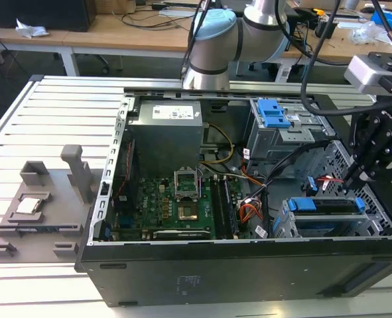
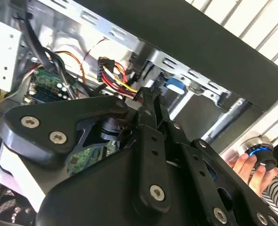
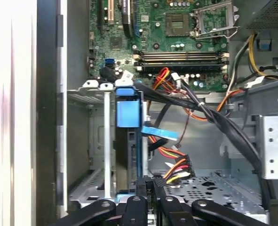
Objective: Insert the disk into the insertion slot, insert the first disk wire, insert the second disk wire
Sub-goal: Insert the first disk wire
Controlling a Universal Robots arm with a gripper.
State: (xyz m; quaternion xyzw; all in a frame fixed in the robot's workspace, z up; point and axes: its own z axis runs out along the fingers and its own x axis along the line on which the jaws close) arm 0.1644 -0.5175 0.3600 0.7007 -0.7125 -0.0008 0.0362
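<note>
The disk (image 1: 328,207) in its blue carrier lies inside the insertion slot (image 1: 295,228) at the case's near corner on the exterior view's right. In the first wrist view the disk (image 3: 129,155) shows edge-on between the slot's silver walls (image 3: 89,188). My gripper (image 1: 350,179) hangs over the disk's end nearest the exterior view's right. Its fingers (image 3: 143,186) are pressed together on the black end plug of a red, yellow and black disk wire (image 3: 176,172), beside the disk. In the second wrist view the same wire (image 2: 122,82) ends at my gripper (image 2: 146,94). A blue flat plug (image 3: 160,133) hangs loose nearby.
A taller grey cage with a blue latch (image 1: 275,116) stands behind the slot. Black cable bundles (image 3: 214,117) cross from the motherboard (image 1: 182,205) toward the bay. A hand (image 2: 244,165) holds a round knob outside the case. A grey fixture (image 1: 40,205) lies on the table.
</note>
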